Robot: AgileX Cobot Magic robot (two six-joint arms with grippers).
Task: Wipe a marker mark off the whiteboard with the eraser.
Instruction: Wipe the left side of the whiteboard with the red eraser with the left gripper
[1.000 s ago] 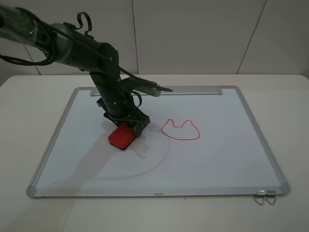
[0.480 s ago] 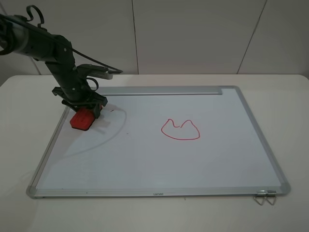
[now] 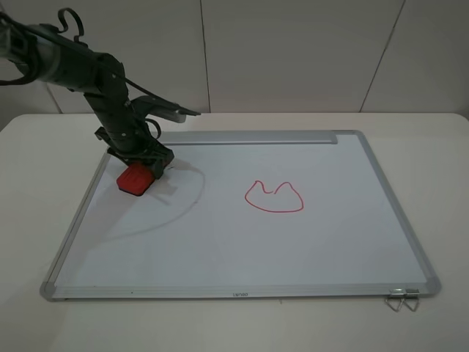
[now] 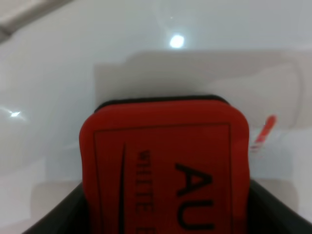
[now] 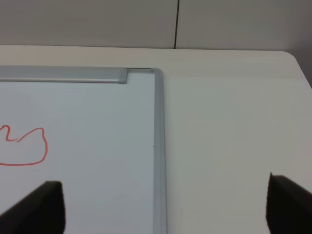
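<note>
Now the left jaws pinch the eraser on the whiteboard, upper left of the frame. A short red stroke of the mark lies just beside it, and the right jaws stand spread.

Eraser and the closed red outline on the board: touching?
Apart. Exterior high view: the eraser, clamped in the left gripper, is near the whiteboard's left edge, with a stretch of bare board between it and the two-humped red outline.

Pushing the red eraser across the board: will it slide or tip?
The eraser looks a flat, rounded block: probably light. Its broad base should glide on the glossy whiteboard; clamped in the left gripper, tipping seems unlikely.
</note>
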